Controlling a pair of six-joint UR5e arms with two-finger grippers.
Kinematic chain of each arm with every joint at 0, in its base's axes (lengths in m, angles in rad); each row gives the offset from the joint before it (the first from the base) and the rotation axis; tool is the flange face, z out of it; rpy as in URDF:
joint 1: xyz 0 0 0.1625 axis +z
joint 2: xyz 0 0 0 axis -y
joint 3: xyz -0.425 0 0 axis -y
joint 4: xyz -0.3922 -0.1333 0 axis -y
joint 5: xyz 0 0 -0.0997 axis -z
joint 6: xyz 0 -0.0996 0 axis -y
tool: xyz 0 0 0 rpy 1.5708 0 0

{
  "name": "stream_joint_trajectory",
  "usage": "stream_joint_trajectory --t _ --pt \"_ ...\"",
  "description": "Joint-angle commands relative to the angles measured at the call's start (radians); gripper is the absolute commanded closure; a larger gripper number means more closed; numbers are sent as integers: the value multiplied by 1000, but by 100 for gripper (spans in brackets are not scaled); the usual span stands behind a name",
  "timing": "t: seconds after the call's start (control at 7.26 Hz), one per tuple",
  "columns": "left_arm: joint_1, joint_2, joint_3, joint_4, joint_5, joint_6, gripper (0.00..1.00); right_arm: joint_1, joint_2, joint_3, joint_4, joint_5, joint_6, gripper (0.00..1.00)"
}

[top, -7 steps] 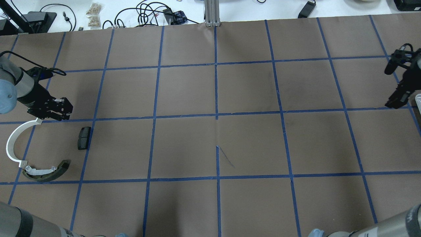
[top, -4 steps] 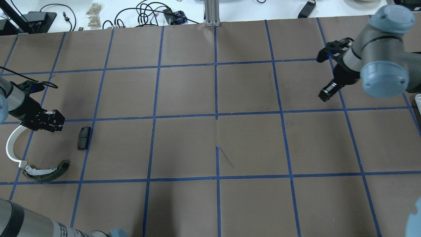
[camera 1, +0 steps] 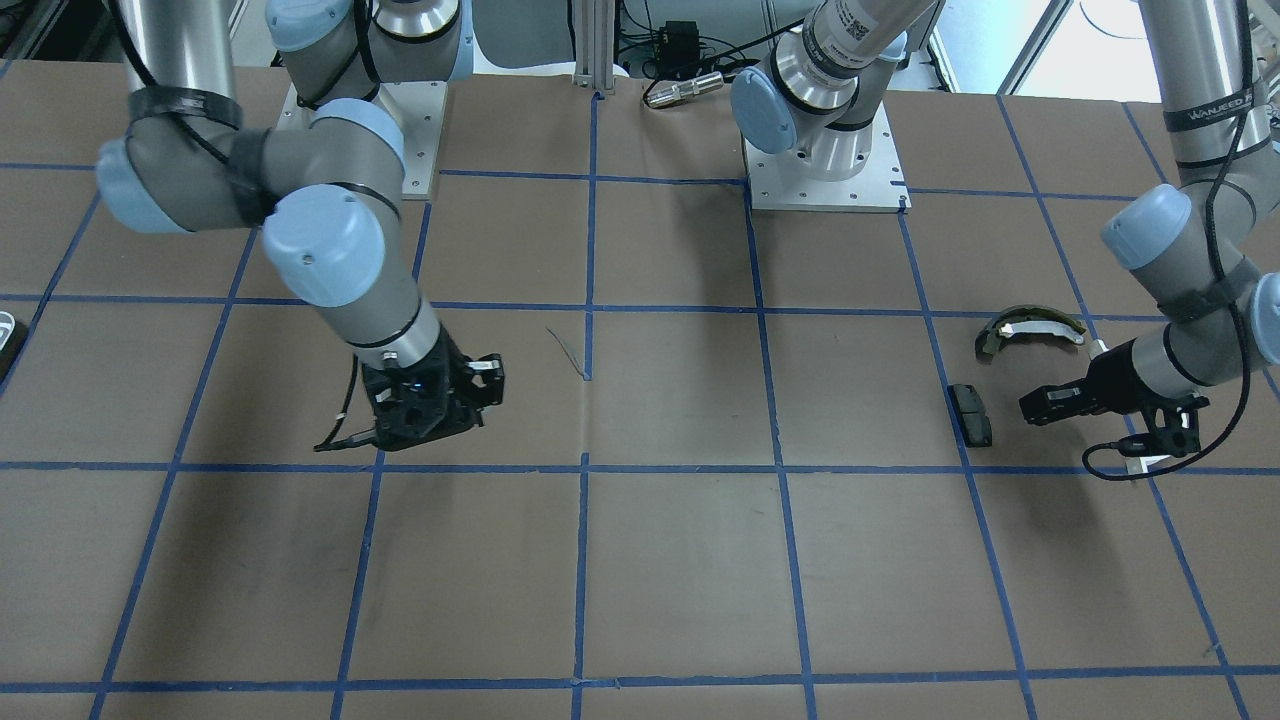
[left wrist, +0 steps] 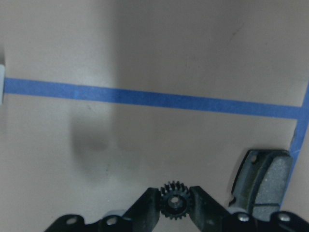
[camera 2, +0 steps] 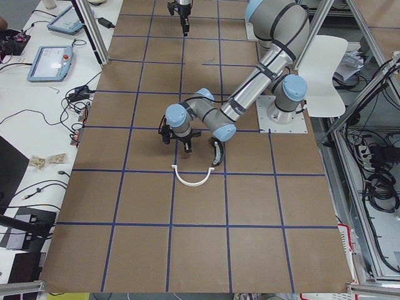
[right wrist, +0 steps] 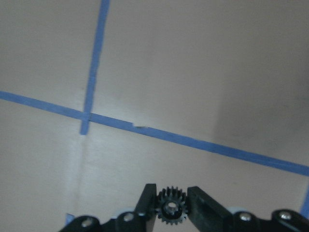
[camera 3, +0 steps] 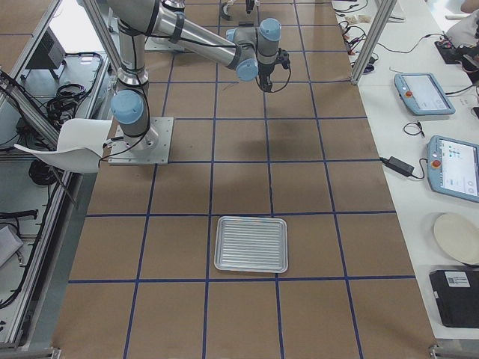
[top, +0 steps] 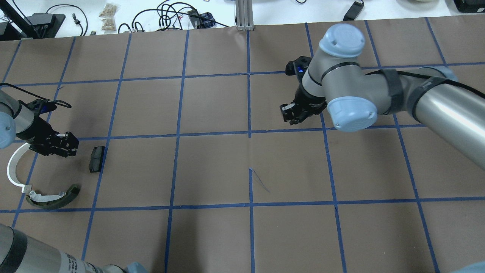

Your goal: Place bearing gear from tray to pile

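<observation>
— The fingers (left wrist: 147,211) of the left gripper (left wrist: 174,192): what do they have?

— They are clamped on a small black bearing gear (left wrist: 174,202), pinched by its teeth over the brown paper (left wrist: 145,58).

— What lies closest to it?

— The black pad (left wrist: 263,176) sits just beside the gripper, not touching it. Past that lie the white half-ring strip (top: 11,167) and the olive-and-white shoe (top: 57,199). The three together make up the pile.

— So which step is this?

— By the look of it, the drop-off. The gear hangs at the pile's edge, not yet released. The next move calls for lowering to the paper and parting the fingers on the bare patch beside the pad, without nudging it.

— And farther out?

— At mid-table the right gripper (top: 290,113) carries a second bearing gear (right wrist: 170,209), its fingers closed on the teeth in the same way. It is well apart from the pile and has part of the table to cross.

— And the tray?

— The tray (camera 3: 251,247) sits at the far end, on the robot's right. In the right-side view only its ribbed metal floor shows, with no part visible in it.
</observation>
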Motion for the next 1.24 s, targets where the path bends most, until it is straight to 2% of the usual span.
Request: stream_joint_trajectory --t 0.0,0.14,0.28,0.41,0.55,0.69,0.83,0.96,1.1 --pt "0 3 -14 2 2 0 27 173 92 -14 -137 25 383 100" --pt "0 8 -14 1 5 0 6 212 132 -12 -226 25 473 100" --pt "0 17 -11 -2 5 -1 0 234 152 -1 -232 24 501 100" --pt "-7 30 8 -11 18 -6 0 237 156 -4 -232 24 529 90" --pt "-23 43 50 -24 23 -12 0 237 153 -9 -229 12 526 52" --pt "-56 55 109 -100 22 -15 0 232 146 -14 -215 7 508 1" --pt "-107 66 161 -161 25 -15 0 206 127 -18 -210 7 483 0" --pt "-162 73 194 -188 25 -37 0 179 76 -20 -200 -96 367 0" --pt "-223 80 200 -189 25 -58 0 134 -3 -18 -99 -126 255 0"
